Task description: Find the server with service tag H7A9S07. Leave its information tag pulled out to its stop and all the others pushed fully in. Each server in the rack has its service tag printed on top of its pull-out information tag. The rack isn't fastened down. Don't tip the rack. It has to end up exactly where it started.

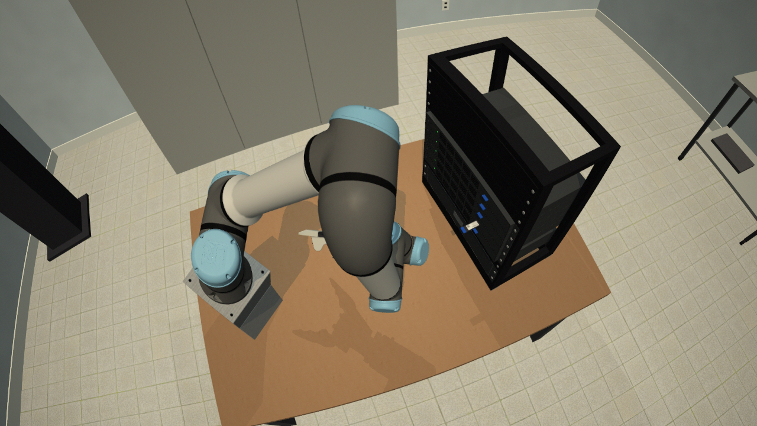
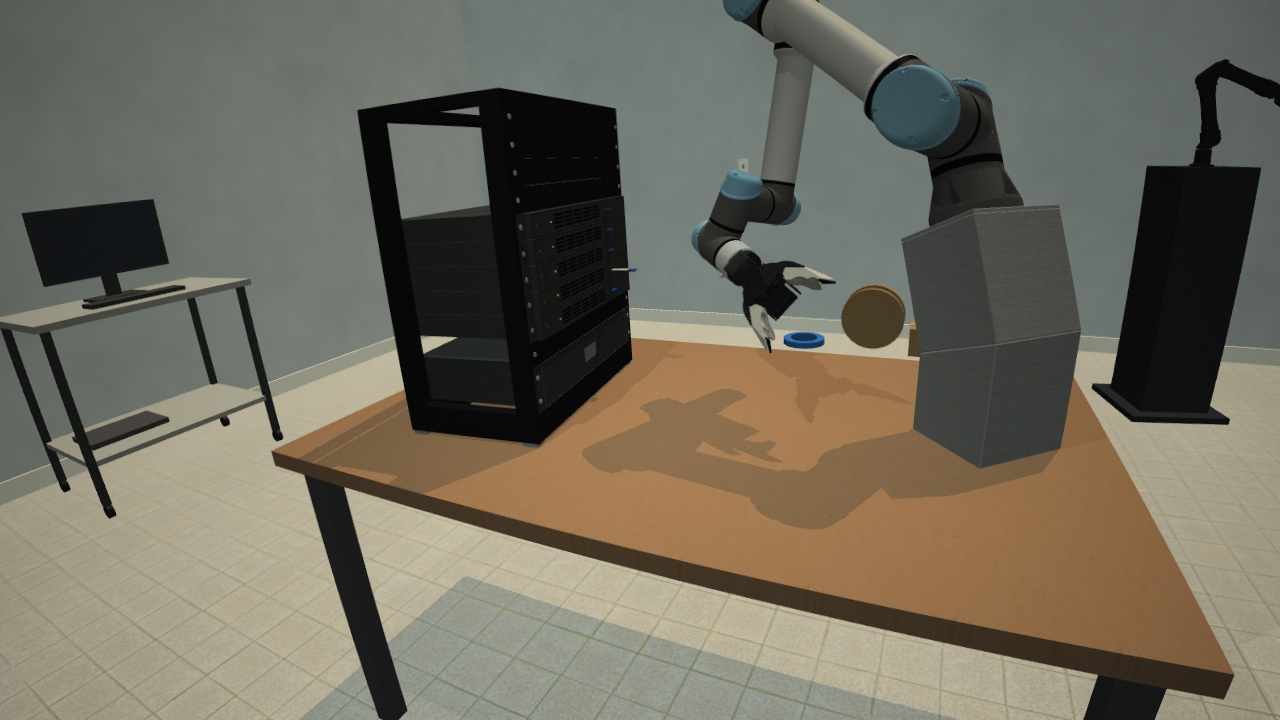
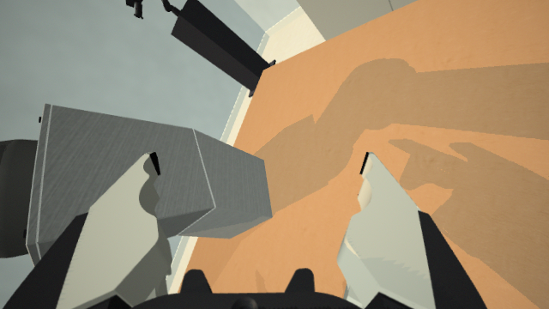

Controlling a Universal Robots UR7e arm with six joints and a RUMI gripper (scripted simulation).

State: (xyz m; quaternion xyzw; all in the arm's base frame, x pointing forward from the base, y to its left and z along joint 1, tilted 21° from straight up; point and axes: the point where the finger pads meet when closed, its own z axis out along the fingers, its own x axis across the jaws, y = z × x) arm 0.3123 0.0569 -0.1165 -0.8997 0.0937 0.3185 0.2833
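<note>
The black rack [image 1: 579, 124] [image 2: 496, 268] stands upright on the table. Its servers [image 2: 572, 259] carry a column of blue tag ends near one side of their front. One information tag [image 1: 472, 225] [image 2: 621, 269] sticks out of the front, white with a blue end; its print is too small to read. The other blue tag ends [image 1: 482, 206] sit close to the front. My gripper [image 2: 799, 315] [image 3: 262, 154] is open and empty, well away from the rack front and turned toward the arm's pedestal. In the top view the arm hides most of it.
The grey pedestal [image 1: 259, 309] [image 2: 989, 340] [image 3: 129, 172] bears the arm on the table [image 1: 423, 339] [image 2: 716, 555] [image 3: 493, 34]. A blue ring [image 2: 803, 340] and a round brown thing [image 2: 872, 317] show behind the table. A side table with a monitor [image 2: 94, 246] stands beyond the rack.
</note>
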